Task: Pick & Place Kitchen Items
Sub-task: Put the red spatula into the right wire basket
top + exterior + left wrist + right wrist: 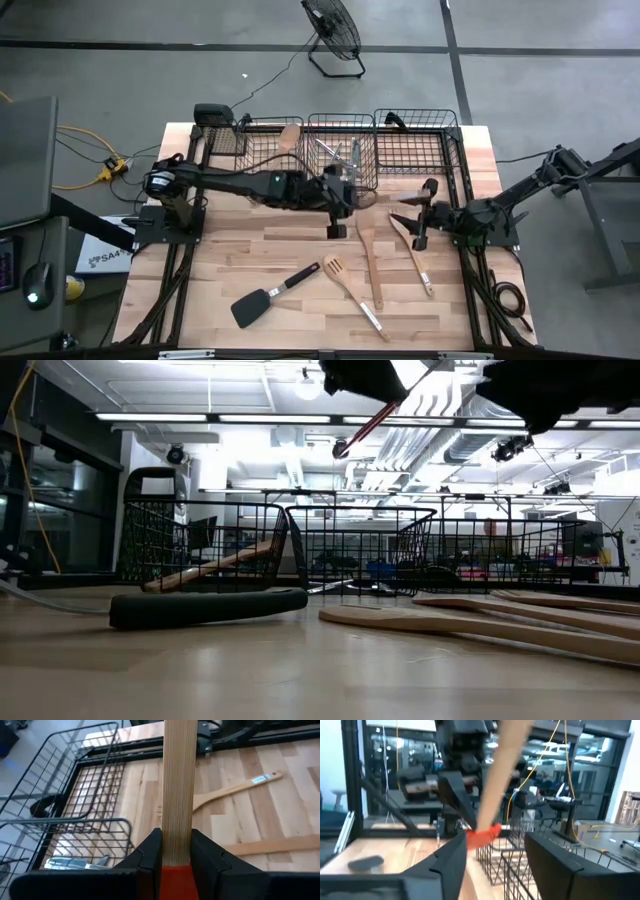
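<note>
High view — left tool point(340, 200) clenched on red-headed spatula point(178, 785) beside basket point(345, 150) rim; right tool point(420, 215) released.

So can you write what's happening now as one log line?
left tool: shut on red-headed wooden-handled spatula | right tool: open beside it | place: near middle black wire basket

1. The wire baskets point(340, 150) line the table's far edge, walling it off.
2. Wooden utensils point(370, 262) and a black turner point(265, 296) litter the centre front.
3. Bare tabletop point(230, 240) lies front-left, open for passage.
4. Both arms crowd the middle strip before the baskets.
</note>
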Controlling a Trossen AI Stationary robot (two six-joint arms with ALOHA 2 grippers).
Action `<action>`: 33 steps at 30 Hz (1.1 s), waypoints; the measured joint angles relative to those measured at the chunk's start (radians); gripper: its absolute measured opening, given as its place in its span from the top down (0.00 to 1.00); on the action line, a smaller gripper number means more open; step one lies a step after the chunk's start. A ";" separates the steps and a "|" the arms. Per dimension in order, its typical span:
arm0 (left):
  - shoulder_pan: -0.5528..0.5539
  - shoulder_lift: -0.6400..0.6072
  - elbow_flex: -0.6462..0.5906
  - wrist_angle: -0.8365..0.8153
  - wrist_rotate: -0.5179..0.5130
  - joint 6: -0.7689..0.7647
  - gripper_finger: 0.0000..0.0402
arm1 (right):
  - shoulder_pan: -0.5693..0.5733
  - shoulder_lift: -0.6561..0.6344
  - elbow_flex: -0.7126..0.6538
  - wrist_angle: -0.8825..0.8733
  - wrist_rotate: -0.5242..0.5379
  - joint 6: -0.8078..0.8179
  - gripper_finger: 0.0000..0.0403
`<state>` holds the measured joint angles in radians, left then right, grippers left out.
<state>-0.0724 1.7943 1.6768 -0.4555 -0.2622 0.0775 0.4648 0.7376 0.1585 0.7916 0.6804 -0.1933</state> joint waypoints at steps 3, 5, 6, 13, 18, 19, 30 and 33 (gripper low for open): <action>0.023 0.000 0.000 0.013 0.034 -0.003 0.83 | 0.000 -0.005 0.000 0.041 0.002 -0.041 0.43; 0.035 0.000 0.000 0.025 0.058 -0.003 0.83 | 0.000 -0.008 0.000 0.073 0.013 -0.062 0.37; 0.039 0.000 0.000 0.031 0.076 -0.003 0.83 | 0.000 -0.009 0.000 0.089 0.024 -0.074 0.34; 0.053 0.000 0.000 0.098 0.156 0.024 0.83 | -0.010 -0.011 0.001 0.212 0.015 -0.126 0.24; 0.053 0.000 0.000 0.129 0.202 0.028 0.83 | -0.067 -0.006 0.027 0.212 -0.134 -0.082 0.24; 0.053 0.000 0.000 0.132 0.204 0.028 0.83 | -0.080 0.001 0.043 0.208 -0.161 -0.072 0.24; 0.053 0.000 0.000 0.162 0.261 0.030 0.83 | -0.177 0.083 0.199 0.146 -0.322 -0.073 0.27; 0.053 0.000 0.000 0.161 0.310 0.030 0.83 | -0.177 0.082 0.213 0.147 -0.348 -0.073 0.30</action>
<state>-0.0193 1.7943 1.6768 -0.2941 0.0475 0.1074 0.2874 0.8200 0.3717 0.9390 0.3324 -0.2661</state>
